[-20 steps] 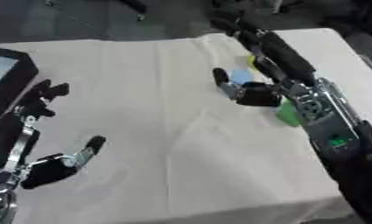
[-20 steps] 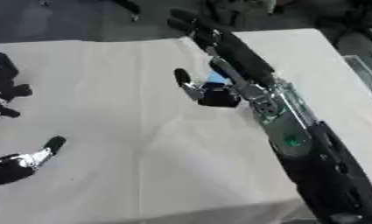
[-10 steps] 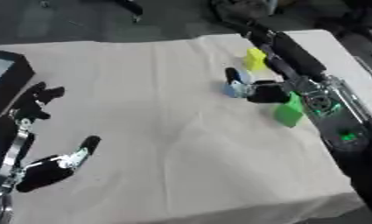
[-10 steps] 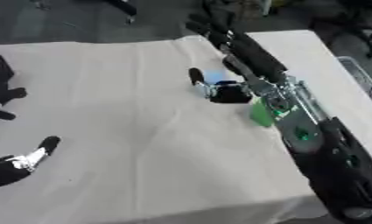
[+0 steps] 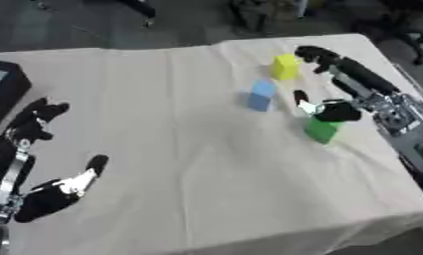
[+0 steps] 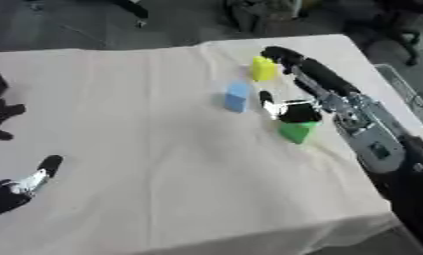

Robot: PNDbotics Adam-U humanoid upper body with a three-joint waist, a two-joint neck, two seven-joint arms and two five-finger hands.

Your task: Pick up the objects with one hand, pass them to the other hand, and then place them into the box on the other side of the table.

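Note:
Three blocks stand on the cream cloth at the right: a yellow block (image 5: 285, 66) farthest back, a blue block (image 5: 262, 94) nearer the middle, and a green block (image 5: 321, 130) nearest me. My right hand (image 5: 335, 111) reaches in from the right and hovers just right of the blue block, directly above the green one. It holds nothing, and one finger points toward the blue block. My left hand (image 5: 47, 196) rests open at the lower left, fingers up. The black box (image 5: 0, 88) sits at the left edge.
The cloth-covered table (image 5: 179, 149) has a fold running down its middle. Its front edge drops off at the bottom, its right edge lies beyond my right forearm (image 6: 363, 129). Dark floor and chair legs lie past the far edge.
The camera view has barely changed. My right hand, close against the blue block earlier, now sits apart from it to the right. The left hand has stayed put.

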